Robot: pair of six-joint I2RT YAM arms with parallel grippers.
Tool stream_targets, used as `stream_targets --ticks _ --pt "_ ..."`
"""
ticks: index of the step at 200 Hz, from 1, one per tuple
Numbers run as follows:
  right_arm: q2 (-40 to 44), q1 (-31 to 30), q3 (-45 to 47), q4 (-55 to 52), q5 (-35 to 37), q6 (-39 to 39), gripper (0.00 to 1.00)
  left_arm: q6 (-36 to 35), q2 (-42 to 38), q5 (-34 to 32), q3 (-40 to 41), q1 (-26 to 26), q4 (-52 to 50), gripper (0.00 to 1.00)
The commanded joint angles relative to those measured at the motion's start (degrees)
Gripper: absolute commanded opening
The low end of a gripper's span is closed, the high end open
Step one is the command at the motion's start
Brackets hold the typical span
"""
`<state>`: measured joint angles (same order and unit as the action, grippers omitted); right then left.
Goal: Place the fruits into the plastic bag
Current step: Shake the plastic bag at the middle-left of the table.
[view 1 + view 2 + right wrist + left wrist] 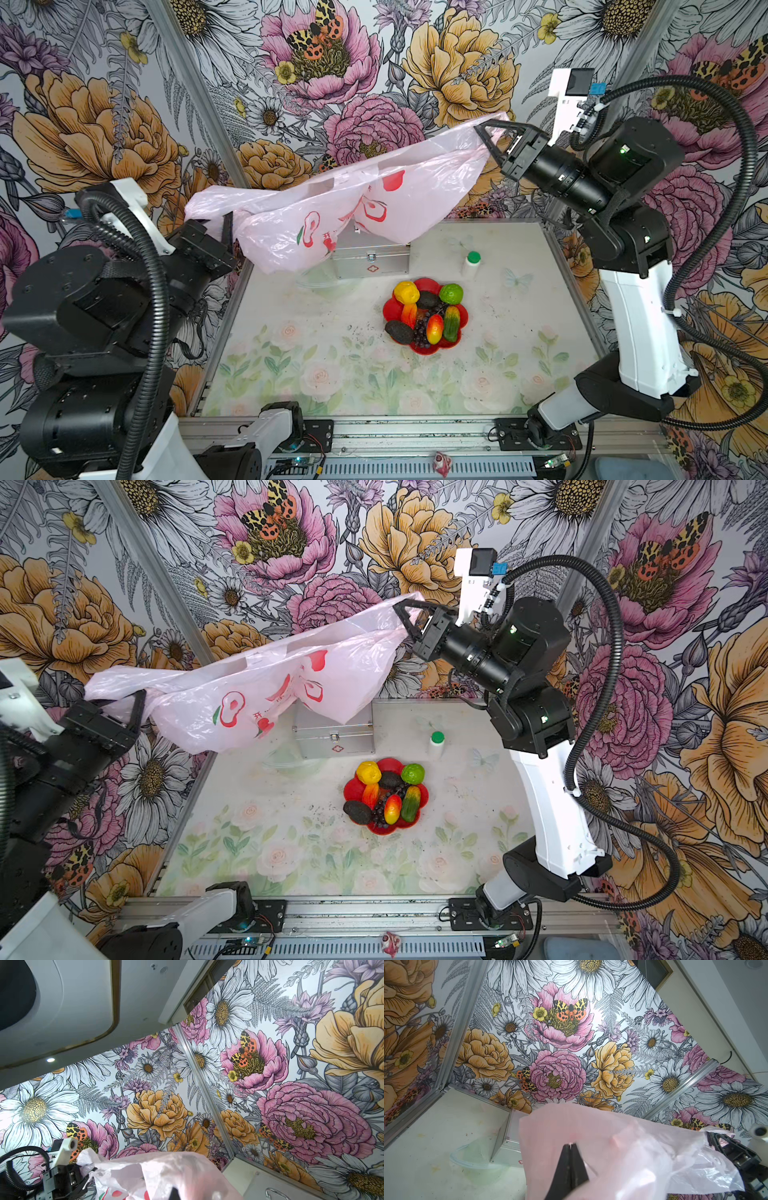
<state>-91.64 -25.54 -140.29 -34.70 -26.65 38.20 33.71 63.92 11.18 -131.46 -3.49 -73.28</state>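
The pale pink plastic bag (332, 216) (249, 696) hangs stretched in the air above the table's back, between my two grippers. My left gripper (227, 218) (142, 695) (572, 1144) is shut on its left end, a sliver of film pinched at the tips. My right gripper (478, 129) (400, 606) is shut on its raised right end; in the right wrist view the bag (166, 1174) covers the jaws. The fruits lie on a red plate (428, 350): yellow (406, 292), round green (451, 293), two dark avocados (399, 331), grapes (422, 332), oblong ones (451, 323).
A silver metal case (370, 259) stands at the back under the hanging bag. A white bottle with a green cap (471, 264) stands to its right. A faint, pale green round shape lies to the left of the case. Metal frame rails edge the table.
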Motion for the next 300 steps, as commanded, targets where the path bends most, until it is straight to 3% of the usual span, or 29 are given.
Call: stream_targets --ticks 1,28,48,72,89,98,117,136,166,182,198,217,232,255,276,300 --pt "-5.09 1.01 0.36 -5.42 -3.39 6.15 0.00 2.20 2.99 2.62 3.84 0.41 -3.63 0.00" --pt "-11.29 0.96 -1.91 -5.35 -2.24 8.47 0.00 1.98 7.16 0.88 6.98 1.62 -3.45 0.01" --pt "-22.35 -0.11 -13.66 -4.91 -1.13 8.37 0.00 0.74 15.52 -1.88 3.16 3.86 -3.07 0.01" --pt "-37.60 -1.34 -34.80 5.79 2.40 8.78 0.00 -1.36 31.72 -3.90 -17.32 5.55 -3.10 0.01" --pt "-38.34 -1.35 -34.35 20.98 7.49 11.48 0.00 1.27 45.06 -0.80 -39.91 5.43 -1.38 0.01" --pt "-35.02 -1.27 -29.10 27.92 8.35 11.38 0.00 4.31 47.67 1.63 -43.31 5.03 3.18 0.02" --pt "-27.56 -1.35 -22.28 33.22 7.54 7.81 0.00 3.33 40.05 3.12 -30.11 7.90 19.89 0.02" --pt "-24.45 -1.35 -24.59 32.06 3.98 6.00 0.00 -5.07 29.58 -3.07 -17.77 14.51 32.85 0.05" --pt "-20.32 -2.83 -23.24 31.74 -2.66 6.28 0.00 -11.91 26.69 -4.28 -21.44 20.26 34.98 0.05" --pt "-19.87 -4.20 -22.21 28.40 -8.36 5.49 0.00 -17.66 22.95 -8.47 -17.77 26.13 33.77 0.05" --pt "-19.66 -5.66 -16.63 22.96 -15.07 4.33 0.00 -23.84 14.89 -16.84 -4.29 32.33 33.66 0.04" --pt "-19.19 -6.96 -0.94 8.83 -19.18 -2.94 0.00 -25.79 2.35 -29.58 18.49 35.70 33.66 0.04" --pt "-20.05 -7.19 11.19 -0.21 -16.57 -8.14 0.00 -23.18 -7.73 -39.80 38.23 36.26 31.50 0.04" --pt "-21.46 -10.11 22.62 -6.63 -10.70 -16.15 0.00 -9.36 -21.00 -48.79 59.27 36.40 23.82 0.03" --pt "-22.67 -12.76 25.88 -6.70 -9.84 -18.54 0.00 1.20 -31.60 -52.50 66.82 36.71 19.45 0.02" --pt "-25.94 -13.48 24.42 -6.70 -10.14 -17.74 0.00 2.81 -35.10 -52.46 66.88 36.60 15.31 0.02"
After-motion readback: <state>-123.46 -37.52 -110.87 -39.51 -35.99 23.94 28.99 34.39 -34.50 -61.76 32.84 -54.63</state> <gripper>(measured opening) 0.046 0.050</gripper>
